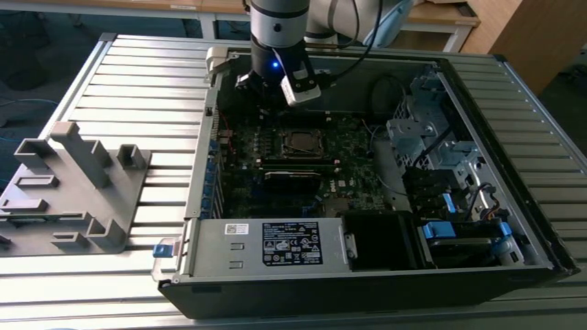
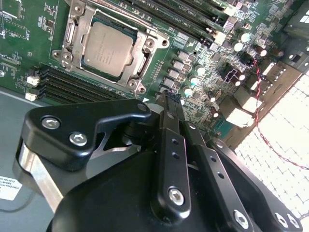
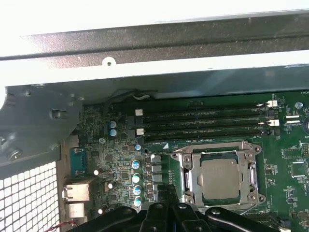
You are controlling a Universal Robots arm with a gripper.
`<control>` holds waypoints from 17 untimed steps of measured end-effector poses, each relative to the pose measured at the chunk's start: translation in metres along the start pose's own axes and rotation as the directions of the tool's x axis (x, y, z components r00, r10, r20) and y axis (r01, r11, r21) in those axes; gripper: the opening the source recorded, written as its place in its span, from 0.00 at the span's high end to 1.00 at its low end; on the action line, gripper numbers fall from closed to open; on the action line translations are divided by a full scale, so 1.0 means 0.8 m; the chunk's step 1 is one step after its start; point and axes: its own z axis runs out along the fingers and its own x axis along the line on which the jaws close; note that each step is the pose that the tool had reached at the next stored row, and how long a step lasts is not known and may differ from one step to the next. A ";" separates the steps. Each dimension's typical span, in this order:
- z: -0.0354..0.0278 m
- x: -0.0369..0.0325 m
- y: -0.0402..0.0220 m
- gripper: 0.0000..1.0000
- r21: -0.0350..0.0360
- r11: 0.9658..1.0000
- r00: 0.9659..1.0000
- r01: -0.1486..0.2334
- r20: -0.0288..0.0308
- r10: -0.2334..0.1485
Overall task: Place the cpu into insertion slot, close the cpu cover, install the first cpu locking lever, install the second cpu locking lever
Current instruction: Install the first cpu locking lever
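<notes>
Well, in the exterior view a table (image 1: pixel 137 75) of grey metal slats holds one open computer case (image 1: pixel 513 227). Wooden desks (image 1: pixel 440 14) stand behind it along the top of the frame. One grey plastic stand (image 1: pixel 73 185) sits on the table at the exterior view's left. One robot arm (image 1: pixel 275 20) hangs at the top middle. Its gripper (image 1: pixel 261 93) is over the green board (image 1: pixel 344 172), just above the cpu (image 1: pixel 300 142) in the frame and not touching it. One silver box (image 1: pixel 275 244) with a label lies at the case's lower edge.

In the second wrist view, the gripper's (image 2: pixel 169 96) two black fingers (image 2: pixel 166 154) are pressed together, and nothing is between them. The one cpu (image 2: pixel 107 48) lies in the insertion slot (image 2: pixel 137 50). The cpu cover (image 2: pixel 84 19) lies flat around it. The fingertips are apart from the chip.

In the first wrist view, the cpu (image 3: pixel 220 180) sits inside the cover's square window. Four long black memory slots (image 3: pixel 203 125) lie side by side near the cover. Four small round cans (image 3: pixel 137 183) with blue tops stand in a row beside it.
</notes>
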 end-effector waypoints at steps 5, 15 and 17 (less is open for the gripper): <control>0.0002 0.0029 -0.0003 0.89 0.000 1.000 1.000 0.000 0.000 0.000; 0.0012 0.0075 -0.0007 0.89 0.001 0.998 0.998 0.061 -0.003 -0.061; 0.0013 0.0077 -0.0007 0.89 0.001 0.998 0.998 0.061 -0.003 -0.061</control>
